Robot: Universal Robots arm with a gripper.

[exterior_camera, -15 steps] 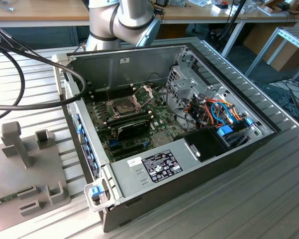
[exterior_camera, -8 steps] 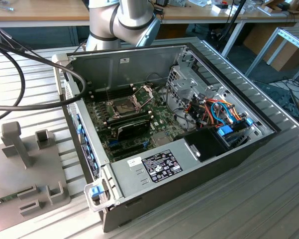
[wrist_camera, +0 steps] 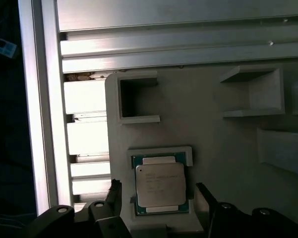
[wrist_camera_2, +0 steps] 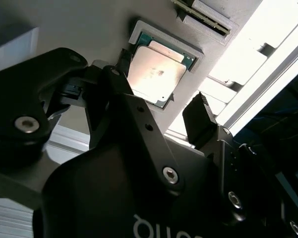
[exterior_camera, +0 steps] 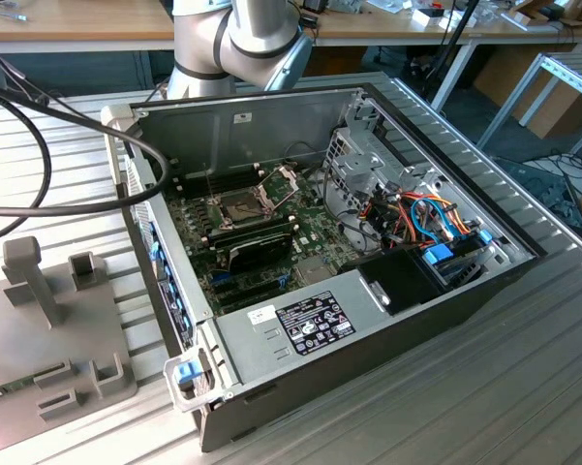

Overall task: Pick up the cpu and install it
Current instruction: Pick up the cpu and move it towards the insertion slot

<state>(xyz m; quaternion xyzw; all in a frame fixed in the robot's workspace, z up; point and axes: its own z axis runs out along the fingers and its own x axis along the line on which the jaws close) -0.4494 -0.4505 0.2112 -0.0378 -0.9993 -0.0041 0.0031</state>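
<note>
Pincer spread, I am holding it over the small flat square cpu with its pale silver-grey metal top. One dark finger is standing off each of two opposite edges, and neither is touching the chip, as both wrist views are showing. The cpu is lying flat directly between the fingers, seated in a shallow square recess of a pale grey moulded fixture plate, which is resting on the ribbed aluminium table.

I am reading this as the pick-up step, at the approach: nothing is being gripped and the chip is sitting in its nest. I cannot tell how far above it the fingertips are hanging.

In the exterior view the open dark computer case is lying off to one side of the fixture plate under the pincer. Inside it, on the green motherboard, the dark square socket is waiting with its metal frame hinged up.

To my mind the grasp is calling for a level descent, fingers meeting the bare edges squarely and clearing the recess walls, and a light squeeze.
</note>
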